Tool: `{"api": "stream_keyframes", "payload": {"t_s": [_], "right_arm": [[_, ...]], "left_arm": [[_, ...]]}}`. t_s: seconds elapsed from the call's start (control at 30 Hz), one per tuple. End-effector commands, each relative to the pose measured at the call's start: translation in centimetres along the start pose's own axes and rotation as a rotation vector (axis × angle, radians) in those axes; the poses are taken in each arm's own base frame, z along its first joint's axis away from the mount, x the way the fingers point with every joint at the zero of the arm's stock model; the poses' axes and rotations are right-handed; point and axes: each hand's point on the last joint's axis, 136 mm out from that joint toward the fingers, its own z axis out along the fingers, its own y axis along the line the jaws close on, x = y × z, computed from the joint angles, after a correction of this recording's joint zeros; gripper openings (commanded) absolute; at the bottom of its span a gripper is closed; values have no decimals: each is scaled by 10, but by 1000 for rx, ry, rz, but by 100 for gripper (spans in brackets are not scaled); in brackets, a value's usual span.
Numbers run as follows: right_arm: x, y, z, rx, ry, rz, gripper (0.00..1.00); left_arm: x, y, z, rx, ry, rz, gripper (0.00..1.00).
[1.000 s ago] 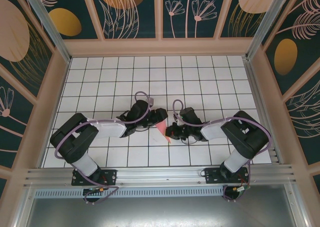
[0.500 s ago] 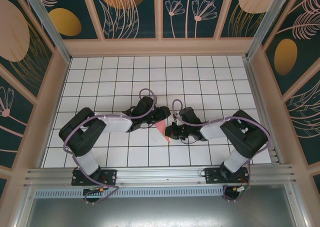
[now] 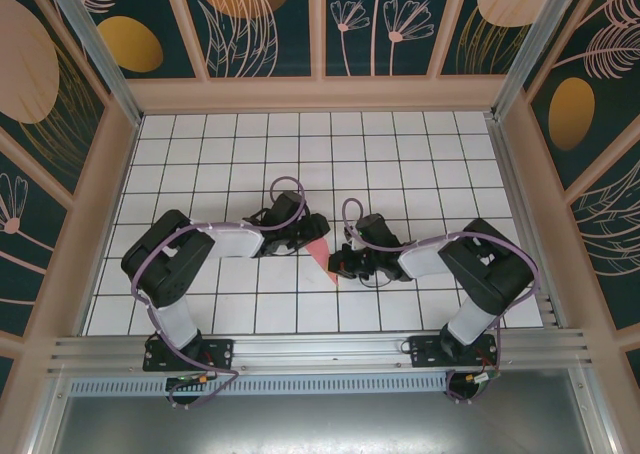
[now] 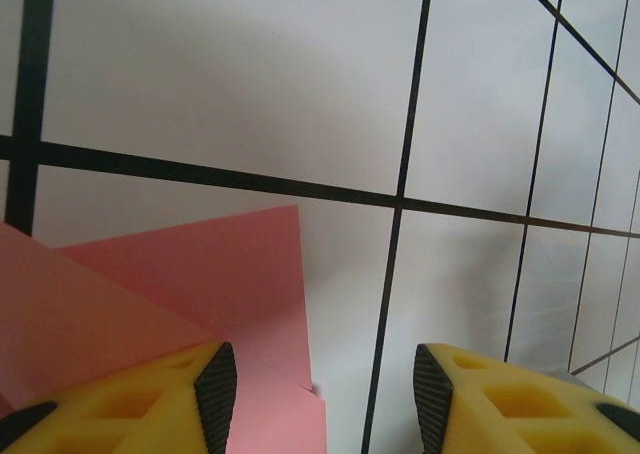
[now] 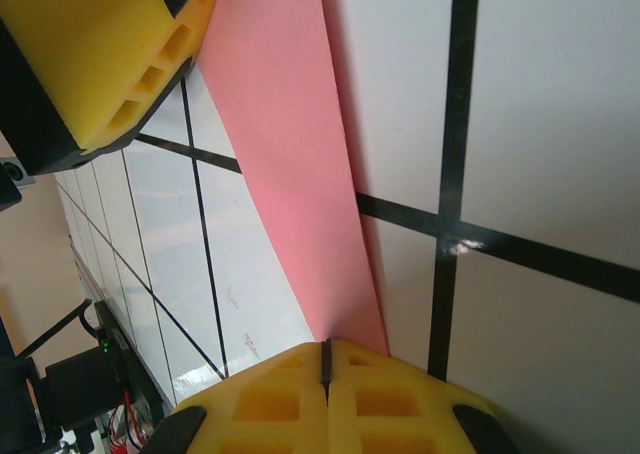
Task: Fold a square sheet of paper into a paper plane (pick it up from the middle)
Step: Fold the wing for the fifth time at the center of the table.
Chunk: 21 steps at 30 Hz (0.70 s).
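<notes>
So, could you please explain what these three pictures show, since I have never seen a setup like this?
This is a robot with a left arm and a right arm, bolted at the near edge of a white gridded table. The overhead picture comes from a fixed camera above and behind them. The other two come from small cameras on each wrist, so the yellow shapes at the bottom there are that arm's own fingers. Between the arms lies a partly folded pink paper. The left pincer stands open, with one finger over the paper's edge. The right pincer is shut, its tips at the paper's narrow end. I cannot tell whether it pinches the paper or just presses it down.
</notes>
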Motion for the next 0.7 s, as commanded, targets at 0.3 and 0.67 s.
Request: {"api": "stream_keyframes", "payload": {"t_s": [0.3, 0.67], "right_arm": [[49, -78, 6, 274, 125, 109, 0], [50, -78, 5, 280, 129, 106, 0]], "left_arm": [[-22, 52, -4, -150, -31, 44, 52], [-42, 67, -19, -114, -78, 24, 54]]}}
